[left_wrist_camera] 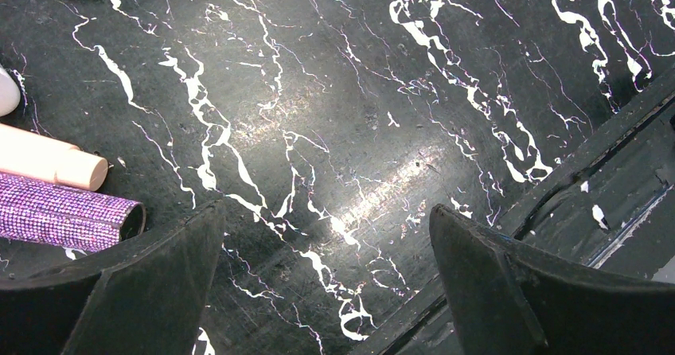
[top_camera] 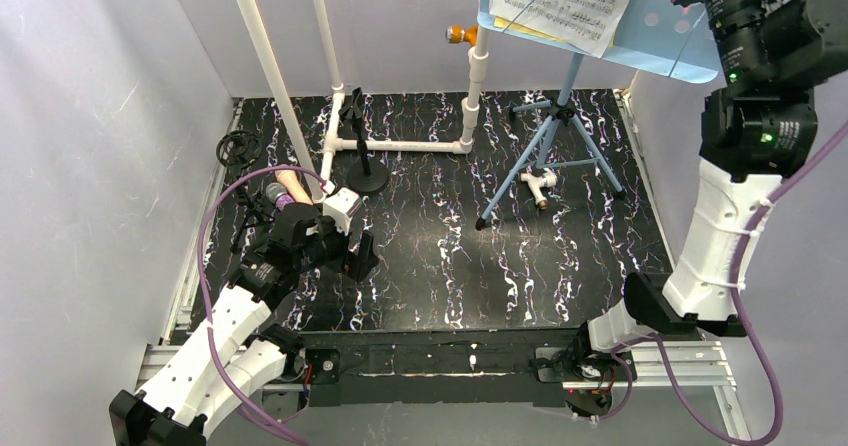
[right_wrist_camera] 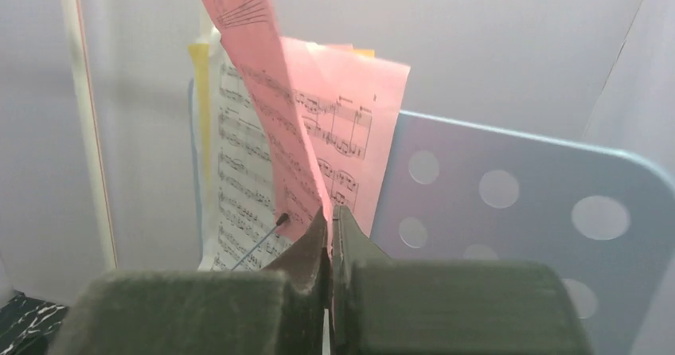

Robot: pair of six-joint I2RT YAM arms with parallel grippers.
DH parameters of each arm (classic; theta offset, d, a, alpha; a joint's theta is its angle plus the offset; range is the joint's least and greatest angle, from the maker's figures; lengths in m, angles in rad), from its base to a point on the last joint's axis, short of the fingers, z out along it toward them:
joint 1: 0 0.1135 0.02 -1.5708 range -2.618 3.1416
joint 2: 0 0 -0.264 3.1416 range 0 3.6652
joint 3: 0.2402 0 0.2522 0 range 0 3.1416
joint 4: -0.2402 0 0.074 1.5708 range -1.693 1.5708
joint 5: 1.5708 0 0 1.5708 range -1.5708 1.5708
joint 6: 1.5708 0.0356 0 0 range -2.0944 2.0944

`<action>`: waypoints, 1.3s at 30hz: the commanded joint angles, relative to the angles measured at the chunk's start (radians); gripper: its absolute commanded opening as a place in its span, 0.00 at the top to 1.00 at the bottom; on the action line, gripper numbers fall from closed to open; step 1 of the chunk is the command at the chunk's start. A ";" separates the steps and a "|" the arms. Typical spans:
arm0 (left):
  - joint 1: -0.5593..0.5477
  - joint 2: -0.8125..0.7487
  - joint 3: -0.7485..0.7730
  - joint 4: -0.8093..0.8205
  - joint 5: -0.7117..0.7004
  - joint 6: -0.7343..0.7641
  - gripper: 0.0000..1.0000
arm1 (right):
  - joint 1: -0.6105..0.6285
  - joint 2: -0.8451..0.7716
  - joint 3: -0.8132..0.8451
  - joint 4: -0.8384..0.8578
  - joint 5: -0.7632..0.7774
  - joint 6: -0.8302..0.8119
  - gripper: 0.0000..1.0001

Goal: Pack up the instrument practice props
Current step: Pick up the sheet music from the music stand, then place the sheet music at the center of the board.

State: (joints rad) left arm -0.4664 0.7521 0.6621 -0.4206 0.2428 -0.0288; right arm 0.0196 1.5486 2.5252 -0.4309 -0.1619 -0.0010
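My right gripper (right_wrist_camera: 329,220) is raised at the back right and shut on the lower edge of a pink sheet-music page (right_wrist_camera: 271,92), which bends up off the light-blue perforated music rack (right_wrist_camera: 517,204). A white page (right_wrist_camera: 239,188) and another pink page (right_wrist_camera: 350,124) rest on the rack (top_camera: 640,36). My left gripper (left_wrist_camera: 326,212) is open and empty, low over the mat. The pink microphone (left_wrist_camera: 52,164) and the glittery purple microphone (left_wrist_camera: 68,216) lie just left of its left finger (left_wrist_camera: 159,291). They also show by the left wall (top_camera: 285,191). A black round-base mic mount (top_camera: 368,178) stands nearby.
The white pipe frame (top_camera: 400,146) stands at the back left. The rack's blue tripod legs (top_camera: 550,156) spread over the mat's back right, with a small white pipe fitting (top_camera: 540,184) among them. A black coiled piece (top_camera: 240,148) lies by the left wall. Grey walls enclose three sides.
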 commanded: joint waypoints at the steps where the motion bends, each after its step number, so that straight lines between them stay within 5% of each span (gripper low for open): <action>1: 0.005 -0.006 0.014 -0.017 -0.002 0.009 0.00 | -0.010 -0.047 0.081 -0.017 -0.114 -0.025 0.99; 8: 0.006 -0.018 0.013 -0.005 0.059 0.015 0.00 | -0.010 -0.146 -0.105 -0.016 -0.637 0.130 0.99; 14: 0.006 -0.106 -0.053 0.178 0.331 -0.009 0.00 | -0.038 -0.293 -0.586 0.159 -0.867 0.407 0.99; 18: 0.002 -0.219 -0.188 0.512 0.435 -0.199 0.00 | 0.007 -0.416 -0.938 0.151 -0.870 0.422 0.99; 24: -0.136 -0.162 -0.243 0.712 0.277 -0.376 0.00 | 0.107 -0.497 -1.266 0.060 -0.829 0.357 0.99; 33: -0.243 0.164 -0.216 0.798 0.061 -0.877 0.00 | 0.178 -0.405 -1.480 0.037 -0.791 0.264 0.99; 39: -0.246 0.057 -0.293 0.794 -0.044 -0.890 0.00 | 0.194 -0.411 -1.663 0.219 -0.710 0.412 0.99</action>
State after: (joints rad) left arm -0.7063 0.9207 0.4126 0.3286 0.3035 -0.8440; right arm 0.1970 1.1545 0.9520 -0.3695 -0.9207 0.3172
